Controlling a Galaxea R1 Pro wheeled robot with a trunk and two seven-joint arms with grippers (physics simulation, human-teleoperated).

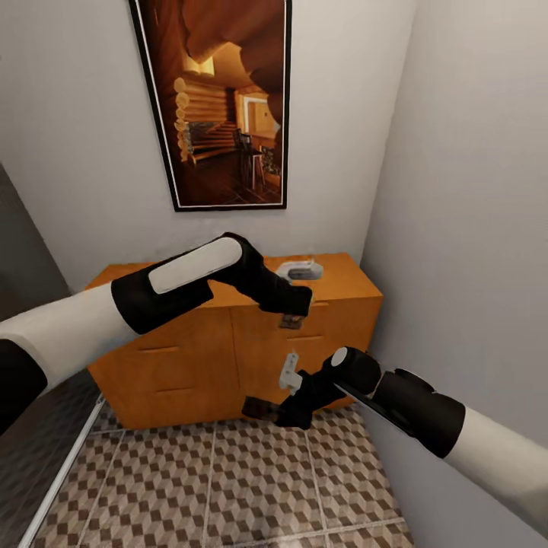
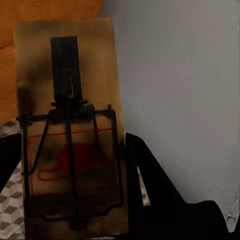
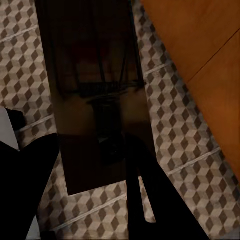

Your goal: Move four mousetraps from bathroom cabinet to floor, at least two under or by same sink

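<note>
A: status near to far?

B: right gripper (image 1: 283, 411) low over the bathroom floor (image 1: 228, 487), closed on a mousetrap (image 3: 95, 95). Board sits between the fingers, dark brown, spring and bar visible, in shadow. Tiles right behind it in the right wrist view

A: left?

B: left gripper (image 1: 298, 308) higher, in front of the cabinet (image 1: 183, 358), near its top edge. Clamped on a second mousetrap (image 2: 70, 130): tan board, dark metal bar and coil, red print on the face. Fingers (image 2: 150, 175) flank its lower end

A: other two?

B: can't place them for sure. A small pale finger of the right gripper shows at the cabinet front, and a grey-white finger of the left gripper just above the cabinet top. Neither is a trap

A: step?

B: my read: two traps picked, carry and place phase. No sink in sight, just the corner walls and a framed picture (image 1: 221, 99) above the cabinet

A: next?

B: probably turn the base toward the sink, then lower both flat to the tiles and release. Keep the grip level, thin boards could slip
</note>
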